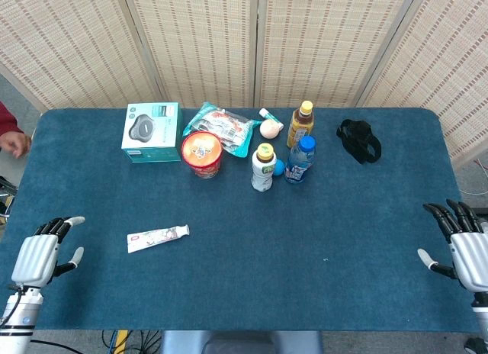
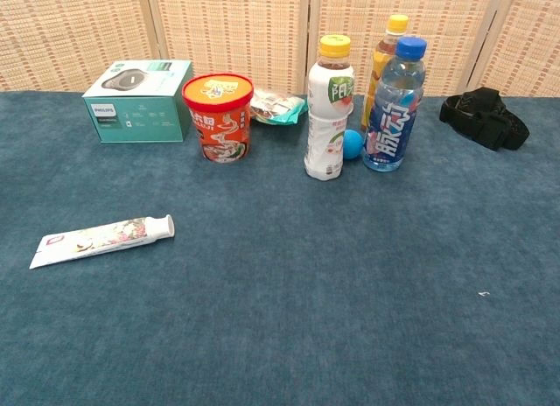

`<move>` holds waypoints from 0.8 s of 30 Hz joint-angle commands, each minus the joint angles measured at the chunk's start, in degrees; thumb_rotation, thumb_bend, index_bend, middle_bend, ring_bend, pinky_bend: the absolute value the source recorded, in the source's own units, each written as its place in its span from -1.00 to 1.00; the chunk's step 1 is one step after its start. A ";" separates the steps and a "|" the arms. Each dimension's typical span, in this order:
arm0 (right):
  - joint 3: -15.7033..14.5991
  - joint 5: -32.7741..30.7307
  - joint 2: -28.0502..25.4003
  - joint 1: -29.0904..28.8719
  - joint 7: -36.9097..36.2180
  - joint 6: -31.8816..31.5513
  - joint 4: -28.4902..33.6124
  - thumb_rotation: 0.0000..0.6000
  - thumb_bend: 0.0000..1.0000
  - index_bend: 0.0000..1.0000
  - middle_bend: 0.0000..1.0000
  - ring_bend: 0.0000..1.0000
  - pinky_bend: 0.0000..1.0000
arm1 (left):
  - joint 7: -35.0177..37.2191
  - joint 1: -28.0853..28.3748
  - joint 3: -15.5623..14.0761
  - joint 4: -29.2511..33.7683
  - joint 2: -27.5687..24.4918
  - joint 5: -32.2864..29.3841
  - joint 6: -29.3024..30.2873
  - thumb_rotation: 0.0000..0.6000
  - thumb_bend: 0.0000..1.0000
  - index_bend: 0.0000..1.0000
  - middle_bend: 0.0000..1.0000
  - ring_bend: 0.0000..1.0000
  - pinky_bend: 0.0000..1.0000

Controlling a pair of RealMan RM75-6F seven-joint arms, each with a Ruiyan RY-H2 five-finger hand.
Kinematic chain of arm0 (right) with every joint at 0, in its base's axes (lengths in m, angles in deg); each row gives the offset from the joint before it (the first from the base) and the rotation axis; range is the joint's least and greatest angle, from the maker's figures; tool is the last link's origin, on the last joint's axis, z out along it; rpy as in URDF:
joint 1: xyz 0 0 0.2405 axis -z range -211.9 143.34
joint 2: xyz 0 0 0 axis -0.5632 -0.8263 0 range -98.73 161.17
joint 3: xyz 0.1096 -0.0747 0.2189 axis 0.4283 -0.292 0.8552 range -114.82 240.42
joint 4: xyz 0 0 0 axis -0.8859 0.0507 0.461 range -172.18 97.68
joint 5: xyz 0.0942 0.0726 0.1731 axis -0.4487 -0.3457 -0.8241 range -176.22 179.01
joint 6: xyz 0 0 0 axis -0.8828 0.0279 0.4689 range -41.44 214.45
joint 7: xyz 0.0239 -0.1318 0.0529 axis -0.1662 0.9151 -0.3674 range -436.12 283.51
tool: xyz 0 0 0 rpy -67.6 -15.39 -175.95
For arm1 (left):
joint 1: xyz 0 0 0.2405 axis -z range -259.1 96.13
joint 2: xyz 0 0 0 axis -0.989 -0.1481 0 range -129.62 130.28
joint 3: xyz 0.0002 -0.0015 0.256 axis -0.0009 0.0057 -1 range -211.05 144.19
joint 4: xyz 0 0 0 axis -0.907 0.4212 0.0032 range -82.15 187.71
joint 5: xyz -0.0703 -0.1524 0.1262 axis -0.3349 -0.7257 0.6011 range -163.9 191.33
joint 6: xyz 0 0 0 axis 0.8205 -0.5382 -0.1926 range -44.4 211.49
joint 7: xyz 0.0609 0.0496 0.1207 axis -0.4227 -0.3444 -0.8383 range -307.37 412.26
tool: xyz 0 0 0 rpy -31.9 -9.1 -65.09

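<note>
Blue carpet-like cloth covers the table (image 1: 351,239), and both hands hover above its near corners, holding nothing. The left hand (image 1: 40,256) hovers near the left edge with its fingers apart and extended; the thing nearest it is a white printed toothpaste tube (image 1: 157,237), lying flat with its cap end toward the middle of the table, a short way off and untouched. The right hand (image 1: 461,243) hovers at the right edge, fingers likewise spread and empty, well apart from everything else.

Judging from this, nothing has been picked up yet: all the reaching and grasping is left to do.

Along the far side stand a teal cardboard box (image 1: 152,131), a red instant-noodle cup (image 1: 201,153), a crinkled snack packet (image 1: 221,127), a white yellow-capped bottle (image 1: 263,168), a clear blue-capped bottle (image 1: 300,160) and an amber yellow-capped bottle (image 1: 300,123). A small blue ball (image 2: 352,144) sits between the two nearer bottles. A black strap bundle (image 1: 358,139), possibly a wrist brace, lies off to the right.
</note>
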 commanded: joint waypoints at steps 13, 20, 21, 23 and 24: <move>4.00 0.51 -0.07 0.16 -0.77 -5.56 -0.94 1.00 -0.64 -0.67 -0.60 -0.92 -1.00 | -0.65 6.17 2.01 -1.41 0.22 1.26 -8.44 1.00 -0.36 -0.52 -0.50 -0.61 -0.57; 4.29 -0.02 -0.57 0.17 -0.05 -5.23 -0.24 1.00 -0.64 -0.67 -0.61 -0.92 -1.00 | -1.08 12.00 2.09 -4.05 3.69 2.97 -16.01 0.80 -0.58 -0.58 -0.51 -0.61 -0.57; 4.25 -0.09 -0.54 0.22 0.01 -5.17 -0.25 1.00 -0.64 -0.67 -0.61 -0.92 -1.00 | -1.30 12.59 2.06 -4.31 4.40 2.99 -16.77 0.73 -0.59 -0.60 -0.51 -0.61 -0.56; 4.20 -0.28 -0.43 0.32 0.09 -5.07 -0.29 1.00 -0.64 -0.67 -0.60 -0.92 -1.00 | -1.81 13.69 1.90 -5.06 6.01 3.19 -18.10 0.62 -0.61 -0.63 -0.51 -0.61 -0.57; 4.13 -0.37 -0.40 0.39 0.14 -4.97 -0.31 1.00 -0.64 -0.67 -0.60 -0.92 -1.00 | -2.04 14.35 1.77 -5.60 7.13 3.33 -18.90 0.58 -0.61 -0.64 -0.51 -0.61 -0.57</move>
